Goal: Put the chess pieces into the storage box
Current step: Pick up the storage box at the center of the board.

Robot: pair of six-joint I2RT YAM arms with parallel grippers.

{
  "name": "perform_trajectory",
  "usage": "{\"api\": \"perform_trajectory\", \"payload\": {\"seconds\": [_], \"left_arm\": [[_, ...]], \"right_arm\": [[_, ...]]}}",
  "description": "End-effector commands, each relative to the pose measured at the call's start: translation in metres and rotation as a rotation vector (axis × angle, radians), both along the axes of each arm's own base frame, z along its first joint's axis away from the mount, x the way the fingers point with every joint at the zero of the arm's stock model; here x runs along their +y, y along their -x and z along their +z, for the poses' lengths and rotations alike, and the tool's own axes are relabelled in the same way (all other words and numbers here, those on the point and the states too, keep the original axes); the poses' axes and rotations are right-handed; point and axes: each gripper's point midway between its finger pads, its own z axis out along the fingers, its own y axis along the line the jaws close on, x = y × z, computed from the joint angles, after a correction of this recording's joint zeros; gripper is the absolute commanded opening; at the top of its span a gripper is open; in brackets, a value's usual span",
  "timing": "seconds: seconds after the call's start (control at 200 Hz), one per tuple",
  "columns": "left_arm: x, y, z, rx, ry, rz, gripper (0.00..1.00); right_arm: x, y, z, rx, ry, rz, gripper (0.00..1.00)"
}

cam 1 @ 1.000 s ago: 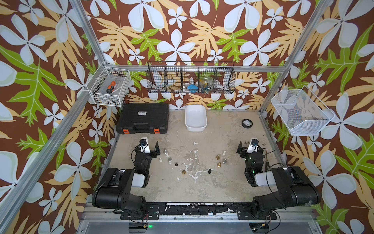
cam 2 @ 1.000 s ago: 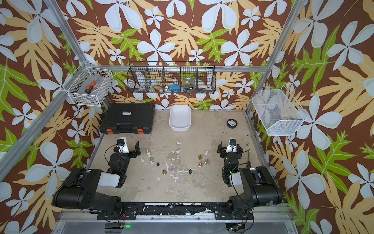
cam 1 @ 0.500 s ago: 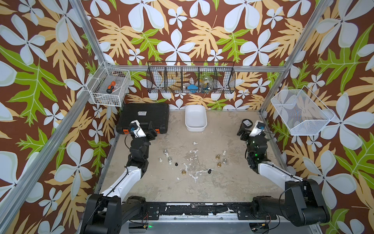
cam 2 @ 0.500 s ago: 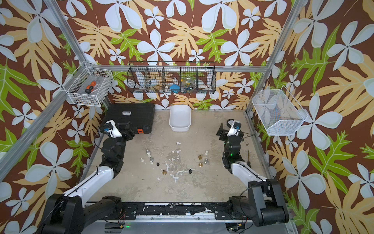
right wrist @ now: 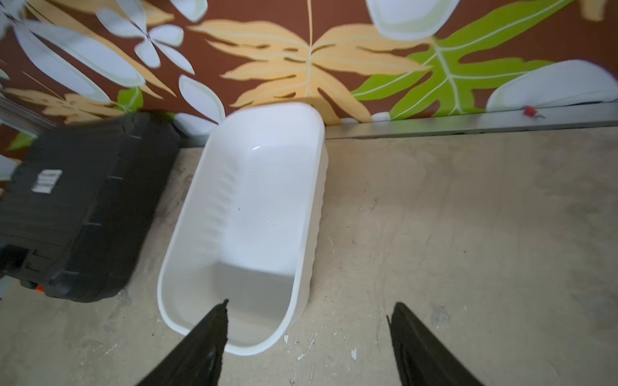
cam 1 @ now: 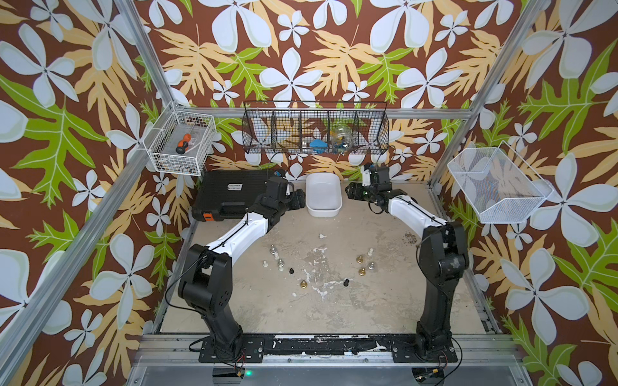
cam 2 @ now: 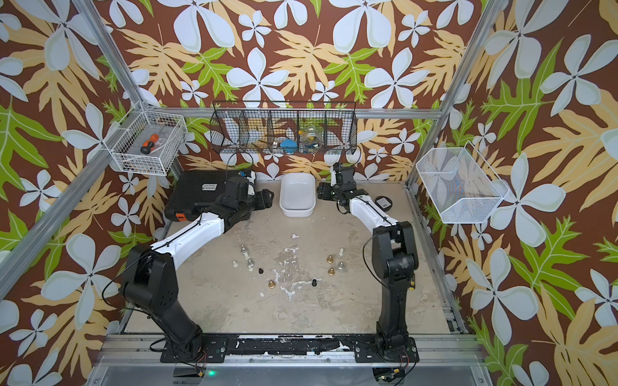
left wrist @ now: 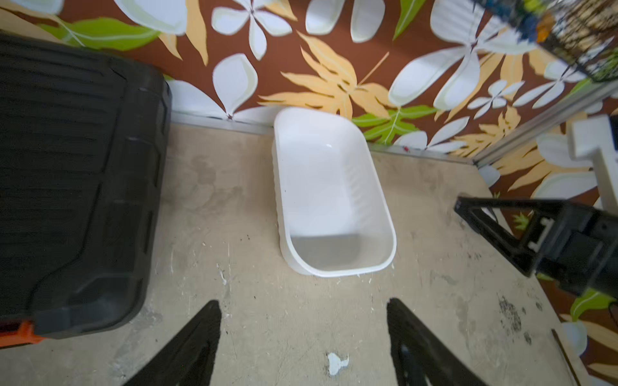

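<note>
While pieces (cam 1: 280, 265) stand mid-tabletop, left gripper (left wrist: 302, 302) and right gripper (right wrist: 309, 302) flank the box (cam 1: 323, 211) at the far edge, jaws apart and empty, probably to pull it nearer.

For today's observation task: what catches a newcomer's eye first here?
Loud brown floral wallpaper covers every wall. At the table's far edge, the open left gripper and right gripper flank an empty white rounded plastic tub. Tiny silver, gold, cream and black chess pieces dot mid-table.
</note>
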Motion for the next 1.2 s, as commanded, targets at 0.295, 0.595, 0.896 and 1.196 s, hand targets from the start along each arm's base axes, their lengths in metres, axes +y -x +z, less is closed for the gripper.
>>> {"api": "perform_trajectory", "payload": {"seconds": [0.295,0.595,0.896,1.196], "left_arm": [[-0.008,0.017,-0.027,0.112,-0.048,-0.042,0.77],[0.013,0.043,-0.020,0.101,-0.054,0.022,0.77],[0.048,0.085,-0.012,0.087,0.011,0.168,0.76],[0.083,0.168,-0.031,0.130,0.128,0.246,0.70]], "right_arm": [[0.035,-0.010,-0.079,0.209,0.181,0.068,0.69],[0.044,-0.013,-0.096,0.225,0.160,0.057,0.35],[0.054,0.023,-0.076,0.247,0.112,0.024,0.00],[0.058,0.134,-0.065,0.330,-0.053,-0.036,0.00]]}}
